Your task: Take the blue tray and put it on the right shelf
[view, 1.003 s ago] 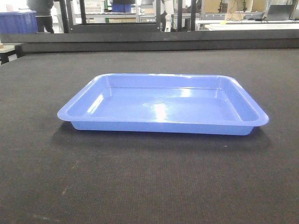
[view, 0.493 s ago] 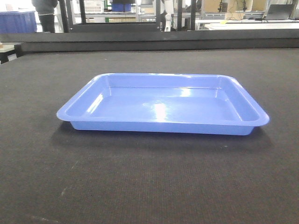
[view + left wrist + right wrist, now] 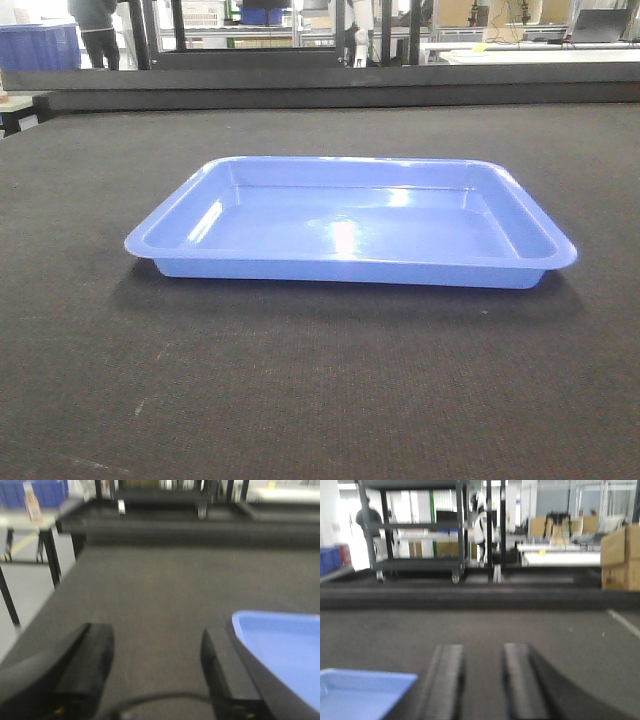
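Note:
The blue tray (image 3: 350, 225) lies flat and empty on the dark table mat, in the middle of the front view. Neither gripper shows in that view. In the left wrist view my left gripper (image 3: 155, 632) is open wide above the mat, and the blue tray's (image 3: 280, 650) corner lies just right of its right finger (image 3: 222, 665). In the right wrist view my right gripper (image 3: 482, 650) is open with a narrower gap, nothing between the fingers, and the blue tray (image 3: 360, 690) lies to its lower left. The right shelf is out of view.
A raised dark ledge (image 3: 320, 95) runs along the table's far edge. The table's left edge (image 3: 45, 610) drops to the floor. Behind stand dark blue bins (image 3: 40, 45), a dark wheeled rack (image 3: 415, 530), cardboard boxes (image 3: 620, 555) and a person (image 3: 95, 25).
The tray stays where it was, with only a very small shift in the picture. The person at the back left has moved slightly.

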